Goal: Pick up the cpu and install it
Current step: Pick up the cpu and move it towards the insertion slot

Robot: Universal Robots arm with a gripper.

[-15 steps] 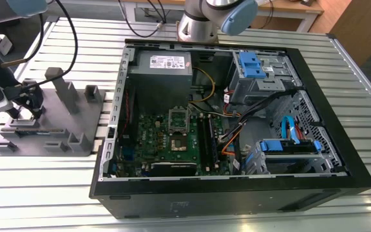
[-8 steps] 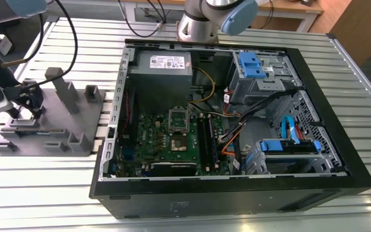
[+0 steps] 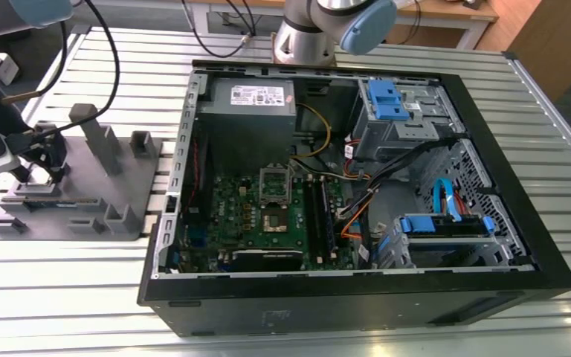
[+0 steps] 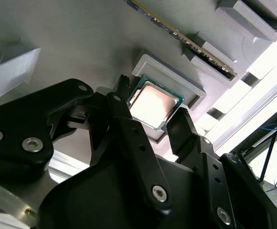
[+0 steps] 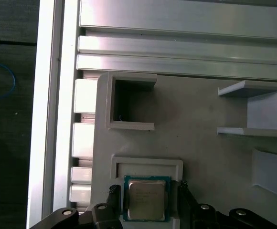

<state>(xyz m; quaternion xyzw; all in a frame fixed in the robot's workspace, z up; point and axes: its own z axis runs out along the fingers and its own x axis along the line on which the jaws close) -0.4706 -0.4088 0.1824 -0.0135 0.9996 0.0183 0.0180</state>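
Exterior view, from its left to its right. At 9 o'clock in the picture the claw (image 3: 39,177) is hanging low over the grey block (image 3: 77,195), which is resting on the slatted desk (image 3: 68,297). At 3 o'clock from the block the open computer case (image 3: 523,245) is lying on its side, with the green motherboard (image 3: 265,223) facing up inside it and the shiny socket frame (image 3: 273,181) standing out on the board. At 12 o'clock the arm's base (image 3: 311,33) is rising behind the case.

Both wrist views. The cpu (image 5: 146,198) (image 4: 154,101) is lying flat in a shallow walled recess of the grey block (image 5: 200,148) (image 4: 81,43), with its pale metal top facing up toward the cameras. Its outline is reading as close to square, so no long axis can be told; its edges are running parallel to the recess walls.

The claw (image 5: 148,193) (image 4: 152,112) is standing open and straddling the cpu. One of the fingers (image 5: 114,202) (image 4: 129,129) is sitting just beside one edge and the other just beside the opposite edge. A narrow gap is showing on at least one side, so the chip is lying between the tips without being gripped.
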